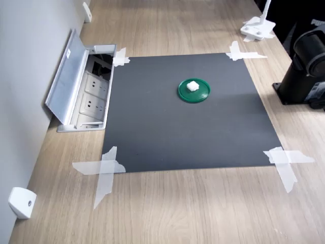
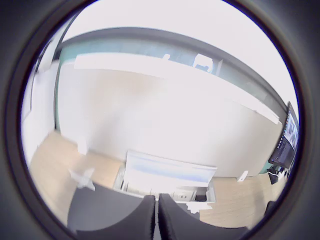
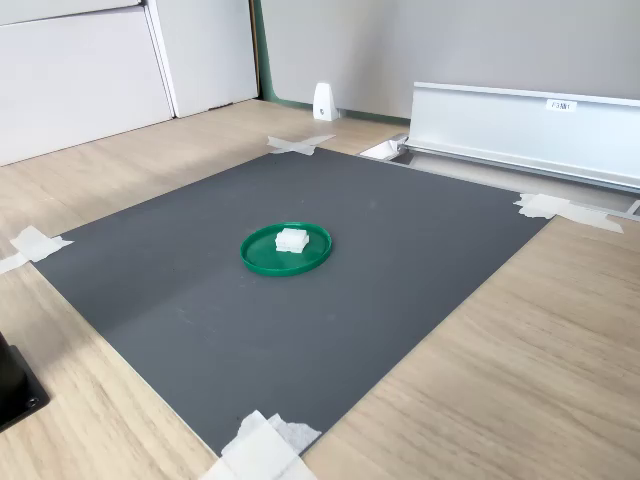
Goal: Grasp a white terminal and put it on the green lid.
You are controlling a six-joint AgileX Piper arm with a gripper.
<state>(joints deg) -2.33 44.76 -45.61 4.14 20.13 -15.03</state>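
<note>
- Desk (image 1: 203, 213) carries a dark mat (image 1: 167, 137) taped at its corners; no readable writing shows, the label on the open socket box (image 3: 562, 104) being too small.
- Lid (image 1: 194, 92), near the mat's middle, looks stiff, light, slidable.
- Terminal (image 1: 192, 86) already sits on the lid; probably light, rigid, best pinched across opposite flat sides.
- Pincer (image 2: 155, 220): fingers together, empty, in the wrist view.

Bright even light, wrist view overexposed, fisheye-warped
</note>
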